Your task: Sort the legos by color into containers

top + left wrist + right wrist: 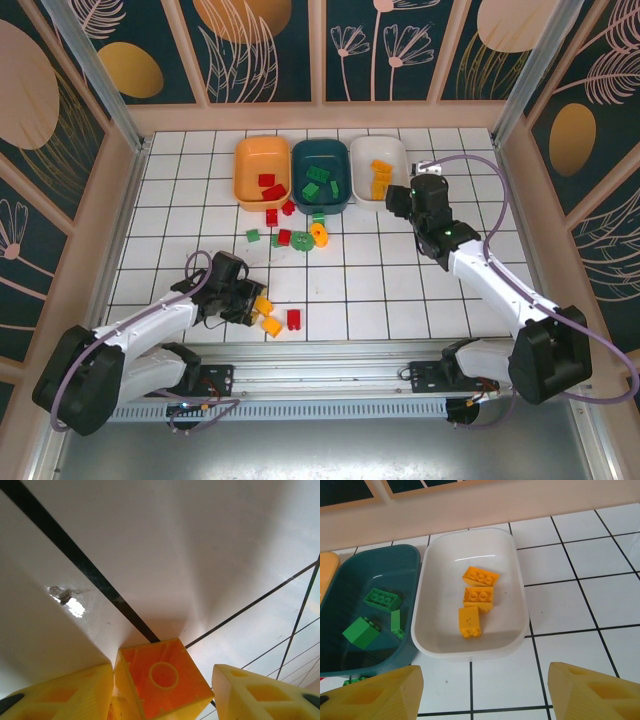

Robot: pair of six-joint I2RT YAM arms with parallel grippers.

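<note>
The left arm lies low over the bench (380,285), and the left pincer (248,298) stands open astride an orange brick (162,680), which sits close against one finger (60,695) with a gap at the other. The right arm stretches far forward, wrist tipped down, with the right pincer (484,670) spread wide, holding nothing, above the near rim of the white tray (519,570), which holds three yellow-orange bricks (478,599). Green bricks (381,599) lie in the teal tray (350,575) and red bricks (270,187) in the orange tray (250,160). Loose legos (296,236) sit before the trays.
</note>
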